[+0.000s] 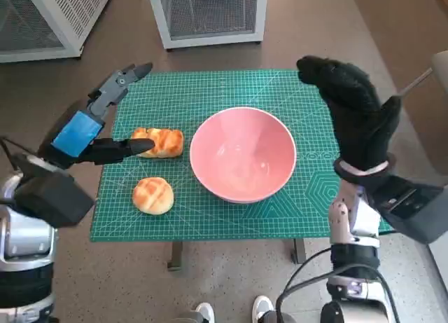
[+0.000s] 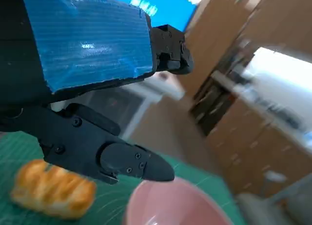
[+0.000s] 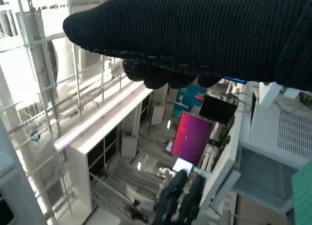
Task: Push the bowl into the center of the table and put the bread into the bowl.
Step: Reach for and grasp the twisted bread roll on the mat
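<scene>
While the bread lies under it, the left robot hand hovers spread, empty.

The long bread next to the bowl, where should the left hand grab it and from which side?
Probably across its narrow middle, coming from above. The long bread lies flat on the mat, lengthwise toward the bowl, so its short sides are the easier span. The left hand is open beside it, one finger over its outer end.

The head view looks steeply down on the counter from above; the left wrist view sits close behind the left hand, sharing the bowl and bread; the right wrist view faces up past the glove into the room.
</scene>
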### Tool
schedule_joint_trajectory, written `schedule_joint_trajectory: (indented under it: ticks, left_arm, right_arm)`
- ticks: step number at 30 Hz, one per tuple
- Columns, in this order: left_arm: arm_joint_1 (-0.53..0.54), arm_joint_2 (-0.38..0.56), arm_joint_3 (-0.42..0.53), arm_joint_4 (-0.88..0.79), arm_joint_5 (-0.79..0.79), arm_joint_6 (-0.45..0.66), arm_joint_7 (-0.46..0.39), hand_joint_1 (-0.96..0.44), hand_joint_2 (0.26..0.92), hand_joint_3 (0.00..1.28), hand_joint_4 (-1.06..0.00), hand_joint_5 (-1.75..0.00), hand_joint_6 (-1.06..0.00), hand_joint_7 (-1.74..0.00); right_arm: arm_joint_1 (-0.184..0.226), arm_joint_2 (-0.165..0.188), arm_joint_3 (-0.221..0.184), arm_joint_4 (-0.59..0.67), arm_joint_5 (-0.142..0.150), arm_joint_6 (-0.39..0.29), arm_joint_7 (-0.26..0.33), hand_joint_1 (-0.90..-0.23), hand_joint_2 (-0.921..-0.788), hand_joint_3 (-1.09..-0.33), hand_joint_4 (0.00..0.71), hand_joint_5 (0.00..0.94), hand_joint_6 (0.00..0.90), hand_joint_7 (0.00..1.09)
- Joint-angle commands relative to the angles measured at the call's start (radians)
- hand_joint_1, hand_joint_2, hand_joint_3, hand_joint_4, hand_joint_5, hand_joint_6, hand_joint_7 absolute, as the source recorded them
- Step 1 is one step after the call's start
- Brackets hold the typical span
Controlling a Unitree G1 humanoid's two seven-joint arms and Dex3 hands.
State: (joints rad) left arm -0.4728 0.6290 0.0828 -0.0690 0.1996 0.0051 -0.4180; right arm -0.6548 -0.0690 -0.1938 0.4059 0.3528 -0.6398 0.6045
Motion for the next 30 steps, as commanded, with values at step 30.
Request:
schedule_joint_trajectory:
  ticks: [30]
  left_arm:
    - [-0.293, 0.000, -0.376, 0.328, 0.344, 0.342, -0.145, 0.05, 0.755, 0.01, -0.02, 0.00, -0.19, -0.03]
  right_arm:
    - [0.056, 0.004, 0.047, -0.055, 0.068, 0.071, -0.016, -0.382, -0.921, -0.532, 0.506, 0.002, 0.160, 0.84]
